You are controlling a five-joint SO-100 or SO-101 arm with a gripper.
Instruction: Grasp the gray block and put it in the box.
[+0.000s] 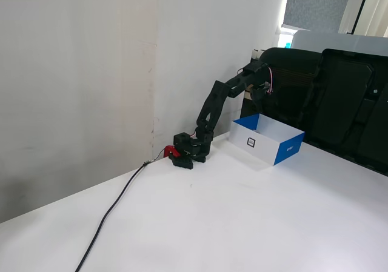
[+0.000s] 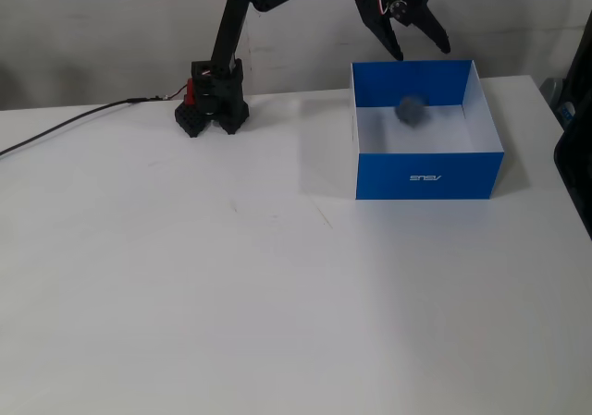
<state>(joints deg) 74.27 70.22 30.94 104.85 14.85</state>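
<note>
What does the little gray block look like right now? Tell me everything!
The gray block shows only as a small, blurry gray blob, so its faces and markings cannot be made out. It is inside the box, in front of the far blue wall, below the open gripper. Nothing grips it. Whether it is touching the white floor cannot be told.
</note>
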